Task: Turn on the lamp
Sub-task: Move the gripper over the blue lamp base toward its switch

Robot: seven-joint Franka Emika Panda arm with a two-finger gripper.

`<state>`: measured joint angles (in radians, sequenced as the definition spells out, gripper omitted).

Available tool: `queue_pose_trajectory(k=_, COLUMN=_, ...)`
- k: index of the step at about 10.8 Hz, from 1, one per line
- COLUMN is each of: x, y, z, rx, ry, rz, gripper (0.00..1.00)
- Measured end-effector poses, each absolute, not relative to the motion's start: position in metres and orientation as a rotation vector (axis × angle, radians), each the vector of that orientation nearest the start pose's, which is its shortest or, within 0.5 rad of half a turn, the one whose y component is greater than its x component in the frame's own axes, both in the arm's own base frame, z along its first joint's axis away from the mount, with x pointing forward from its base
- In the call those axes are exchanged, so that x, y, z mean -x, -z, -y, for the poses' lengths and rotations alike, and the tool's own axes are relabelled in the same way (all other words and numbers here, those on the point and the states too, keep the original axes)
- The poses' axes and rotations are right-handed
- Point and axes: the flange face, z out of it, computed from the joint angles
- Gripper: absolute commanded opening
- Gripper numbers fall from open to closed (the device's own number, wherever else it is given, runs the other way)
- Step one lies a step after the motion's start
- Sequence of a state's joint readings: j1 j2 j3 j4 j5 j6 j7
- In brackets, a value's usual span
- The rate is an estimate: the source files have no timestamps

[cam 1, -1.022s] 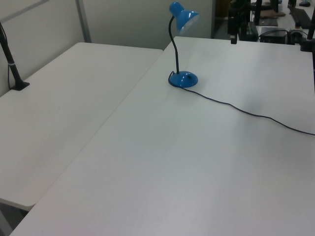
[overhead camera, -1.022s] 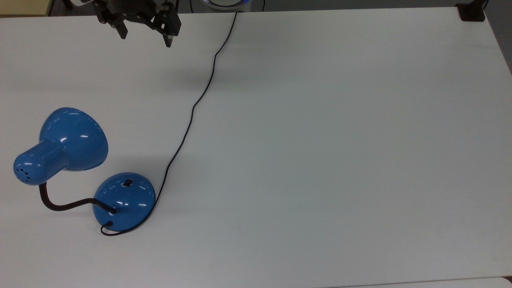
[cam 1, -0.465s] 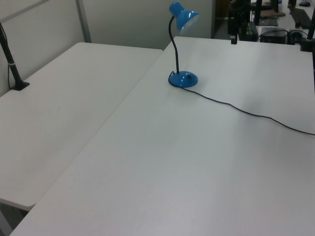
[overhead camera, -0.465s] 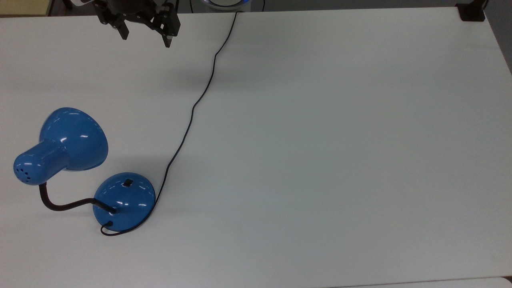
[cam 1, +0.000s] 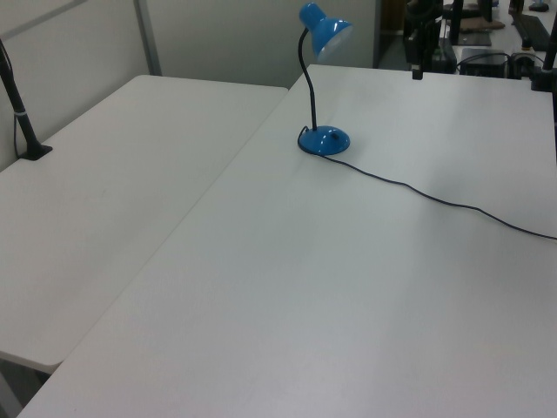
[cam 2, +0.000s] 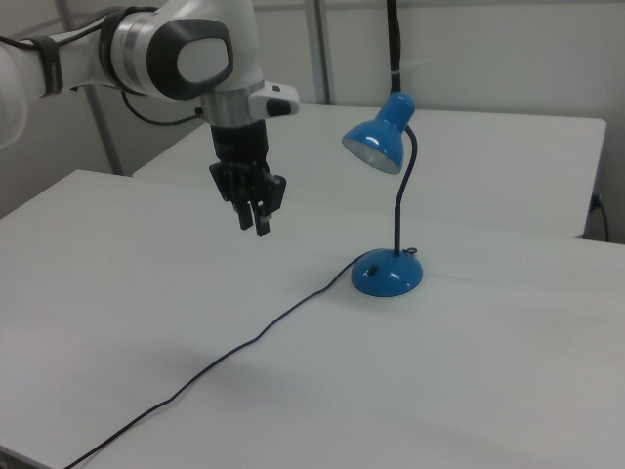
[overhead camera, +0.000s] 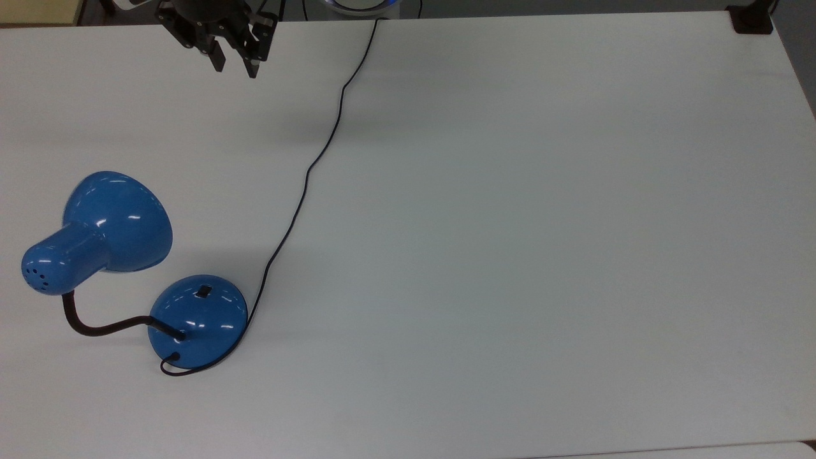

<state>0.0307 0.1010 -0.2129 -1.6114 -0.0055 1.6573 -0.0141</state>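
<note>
— Where did we find the lamp point(overhead camera: 127, 268)?

— It stood upright on the white tabletop point(overhead camera: 510, 255), near the top view's left edge. Its round blue base point(overhead camera: 198, 320) sat flat, the small black switch point(overhead camera: 203, 292) on the dome's upper side. The black gooseneck point(overhead camera: 105, 326) curved out from the base to the bell-shaped shade point(overhead camera: 108, 226). In the right view we saw the shade point(cam 2: 381, 140) tipped downward toward the right view's left, with the bulb unlit.

— And the cord?

— We traced the thin black cord point(overhead camera: 306, 178) from the base across the tabletop to the far edge in the top view.

— What about the pincer?

— The pincer point(overhead camera: 234, 70) hung in the air above the tabletop at the top view's upper left, well apart from the lamp and touching nothing. In the right view we saw the pincer point(cam 2: 254, 225) pointing down, its fingers close together with a narrow gap between the tips, holding nothing.
</note>
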Motion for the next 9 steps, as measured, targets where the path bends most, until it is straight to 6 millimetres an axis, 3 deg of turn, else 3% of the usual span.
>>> queue_pose_trajectory(k=4, x=-0.598, y=-0.562, z=0.104, rx=3.161, ry=0.135, rz=-0.303, gripper=0.11)
queue_pose_trajectory(k=9, x=-0.640, y=-0.513, z=0.106, rx=3.148, ry=0.348, rz=-0.452, gripper=0.09)
